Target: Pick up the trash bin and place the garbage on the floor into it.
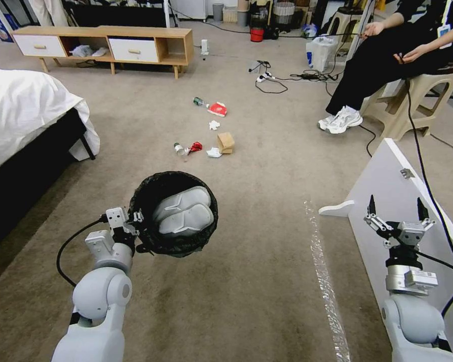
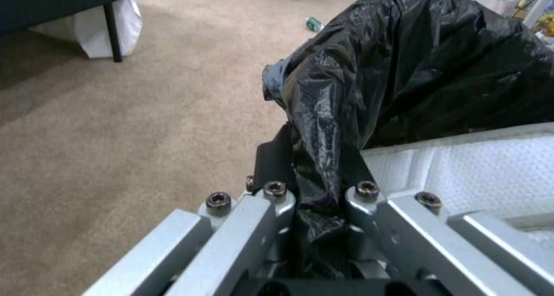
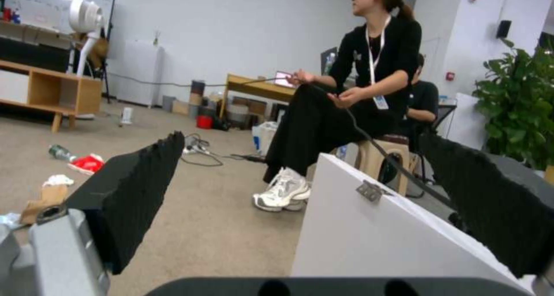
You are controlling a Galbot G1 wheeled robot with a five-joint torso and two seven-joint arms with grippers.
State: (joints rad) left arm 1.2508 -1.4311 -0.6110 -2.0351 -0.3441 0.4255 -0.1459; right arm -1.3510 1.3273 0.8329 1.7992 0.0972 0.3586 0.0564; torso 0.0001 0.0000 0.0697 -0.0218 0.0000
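With its rim in left gripper (image 1: 134,219), trash bin (image 1: 173,213) aloft.

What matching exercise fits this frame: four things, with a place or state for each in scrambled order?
1. trash bin
2. right gripper
3. brown paper bag
4. left gripper

A. open, holding nothing
B. lying on the carpet
C. held off the floor, black bag over its rim
D. shut on the bin's rim

Pairs: 1-C, 2-A, 3-B, 4-D
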